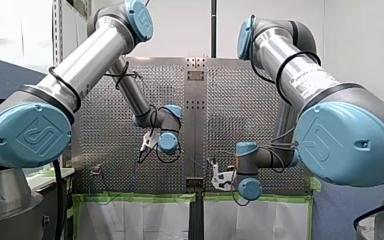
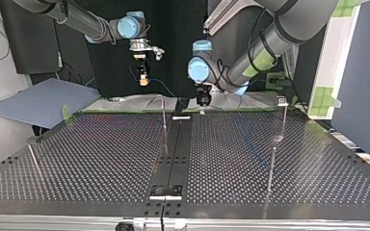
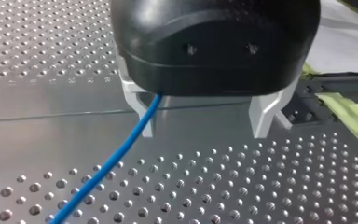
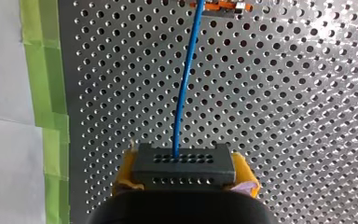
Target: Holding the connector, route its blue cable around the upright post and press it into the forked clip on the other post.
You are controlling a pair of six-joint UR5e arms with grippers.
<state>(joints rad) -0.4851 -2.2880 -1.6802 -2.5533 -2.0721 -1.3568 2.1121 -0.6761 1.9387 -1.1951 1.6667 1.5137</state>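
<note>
My right gripper is shut with its yellow pads on the black connector. The blue cable leaves the connector and runs over the perforated table to an orange fitting. In the top view my right gripper hangs above the table's far edge, left of the middle. My left gripper stands open just over the table, and the blue cable passes close by one metal finger without being gripped. A thin upright post stands near the centre, and a post with a clip top stands at the right.
Other thin posts stand at the top view's right front and left. A dark centre strip divides the perforated table. Green tape lines the table's edge, and a blue-grey sheet lies beyond the far left corner.
</note>
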